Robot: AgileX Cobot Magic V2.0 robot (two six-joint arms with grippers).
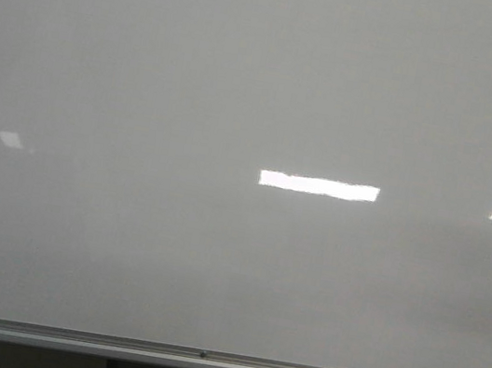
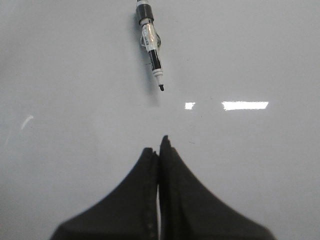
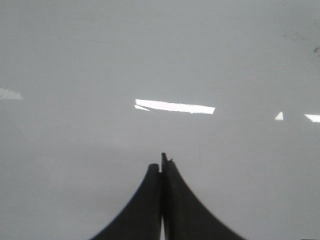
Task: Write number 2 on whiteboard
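Observation:
The whiteboard [image 1: 263, 83] fills the front view, pale grey and glossy, with its silver rail [image 1: 216, 362] along the near edge. No number 2 shows on it in any view. An uncapped black marker [image 2: 151, 45] lies on the whiteboard [image 2: 60, 75] in the left wrist view, its tip pointing toward my left gripper [image 2: 160, 147]. That gripper is shut and empty, a short way from the marker's tip. My right gripper [image 3: 162, 162] is also shut with nothing in it, over bare whiteboard [image 3: 75, 60]. Neither gripper nor the marker appears in the front view.
Bright rectangular light reflections [image 1: 318, 186] lie across the board. Below the rail a dark gap and a pale strip [image 1: 9, 357] show at the board's near edge. Faint smudges [image 3: 300, 37] mark the board in the right wrist view.

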